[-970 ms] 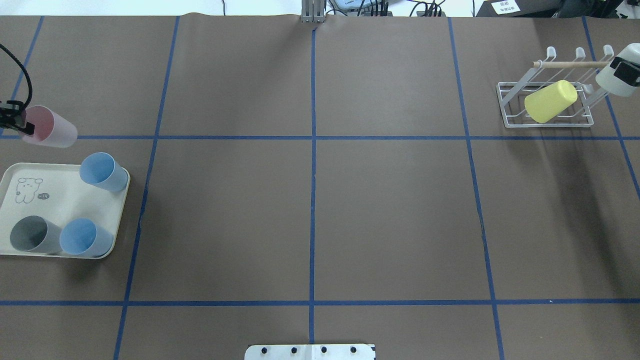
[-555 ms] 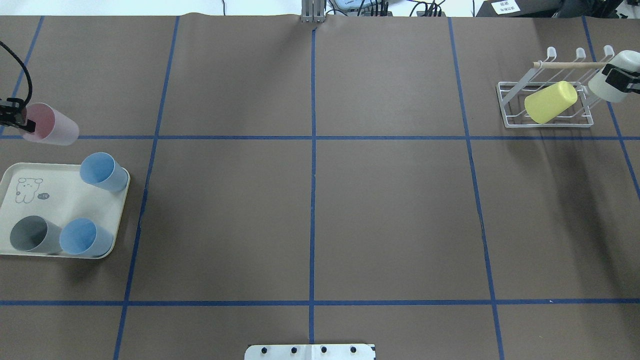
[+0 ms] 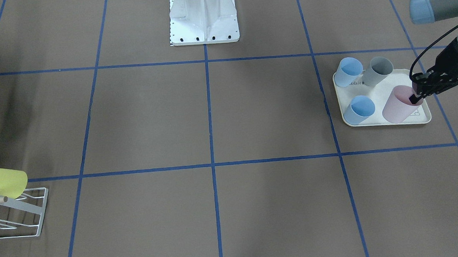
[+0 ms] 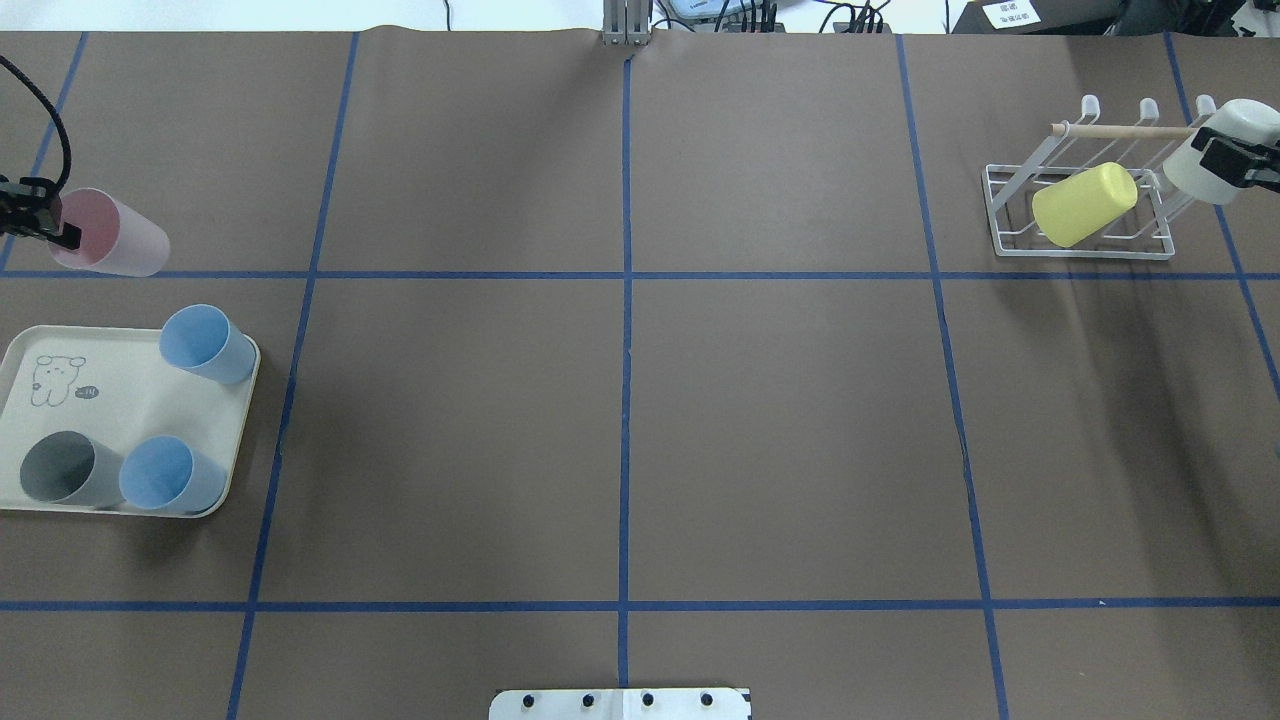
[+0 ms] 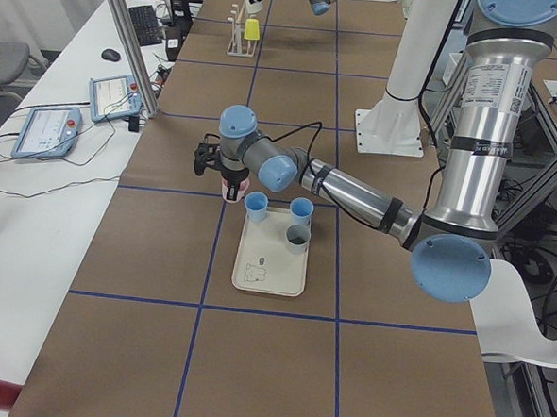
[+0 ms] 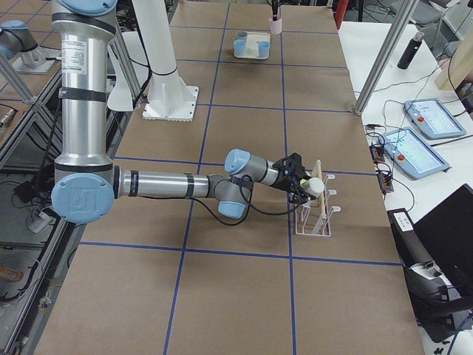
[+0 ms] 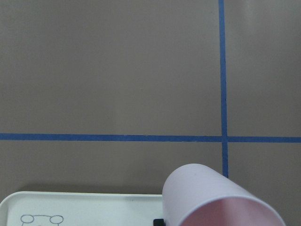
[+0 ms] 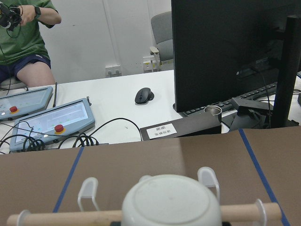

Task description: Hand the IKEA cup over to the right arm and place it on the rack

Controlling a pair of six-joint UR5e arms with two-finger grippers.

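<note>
Pink cup (image 4: 118, 240) hangs pinched by its rim in the left gripper (image 4: 60, 233), ready for handover; the right gripper (image 4: 1222, 156) seemingly clamps a white cup (image 4: 1190, 172) upended against the rack (image 4: 1085, 256).

Your surface (image 4: 780, 420) wears matt brown paper, lightly creased, with blue tape lines (image 4: 626, 450) stuck flat. The rack (image 4: 1085, 255) you see is thin white-coated metal wire with a bare pale wood dowel (image 4: 1120, 130). The yellow cup (image 4: 1083, 204) and pink cup (image 4: 118, 238) look like matt plastic; the white cup (image 8: 171, 200) is smooth, faintly shiny; the tray (image 4: 110, 400) is smooth cream plastic.
</note>
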